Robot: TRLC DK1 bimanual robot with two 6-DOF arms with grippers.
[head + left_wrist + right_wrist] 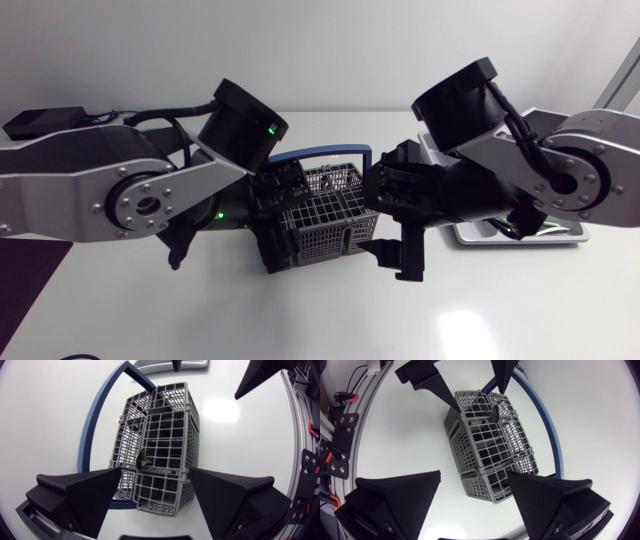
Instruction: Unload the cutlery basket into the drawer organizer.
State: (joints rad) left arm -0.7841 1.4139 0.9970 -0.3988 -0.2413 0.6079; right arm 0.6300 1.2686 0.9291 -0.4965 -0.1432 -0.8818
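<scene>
Left tool (pixel 155 471) and right tool (pixel 474 473), both spread wide, are hovering over the cutlery basket (pixel 325 215) at surface (pixel 520 310) centre, drawer organizer (pixel 570 236) at its three o'clock; so crowded, they are likely risking a collision.

Item: cutlery basket (pixel 167 435) on white table (pixel 45 410), seen from over the left gripper (pixel 155 470).

Detail: one grey lattice basket, several compartments, stood upright on the table. A blue handle (pixel 92 425) curved round the basket's side and far end. One small dark utensil tip (pixel 142 458) stuck up in a near compartment; its kind could not be told. The left gripper's two black wedge fingers (pixel 85 495) were spread wide, one to each side of the basket's near end; contact could not be told. Beyond the basket's far end, two finger tips of the right gripper (pixel 206 385) pointed down, set apart.
</scene>
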